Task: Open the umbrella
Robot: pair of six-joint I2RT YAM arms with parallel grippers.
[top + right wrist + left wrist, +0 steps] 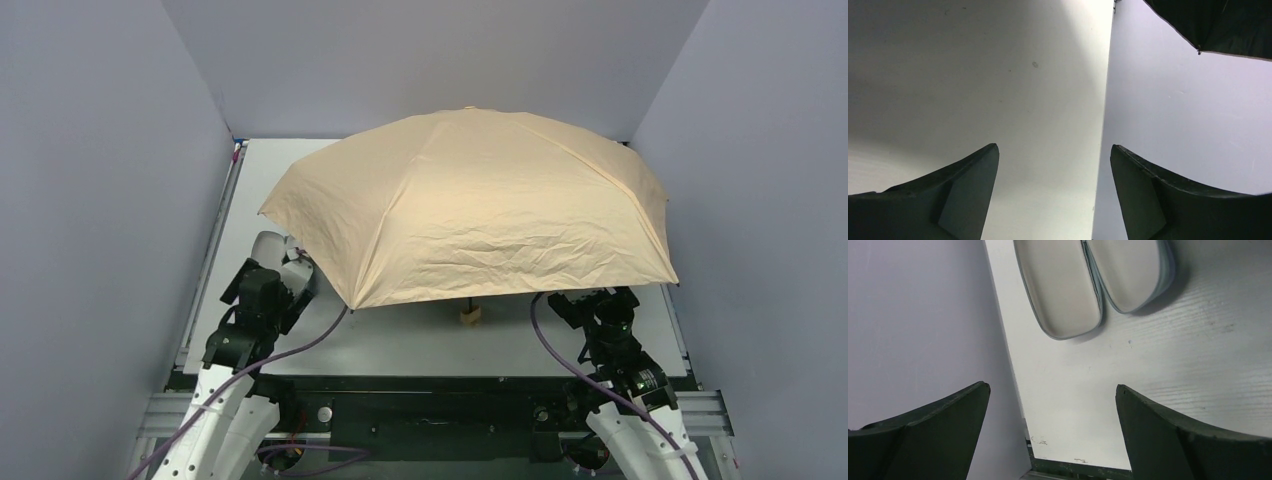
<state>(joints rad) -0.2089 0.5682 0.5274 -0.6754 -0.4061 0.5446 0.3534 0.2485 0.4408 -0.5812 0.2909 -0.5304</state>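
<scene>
The umbrella (470, 205) stands open on the table. Its tan canopy spreads over most of the table. Its thin shaft and small tan knob handle (470, 315) show under the front edge. The canopy's black inner side (1228, 22) shows at the top right of the right wrist view. My left gripper (1053, 400) is open and empty, at the table's left edge under the canopy's left rim (268, 283). The open case (1093, 280) lies just ahead of it. My right gripper (1054, 150) is open and empty by the right wall, under the canopy's front right rim (578, 303).
Grey walls close in the table (400, 340) on the left, right and back. The table's left edge (1008, 365) runs between my left fingers. The right wall (1188, 115) meets the table just ahead of my right gripper. The case's pale halves (270, 246) lie near the left edge.
</scene>
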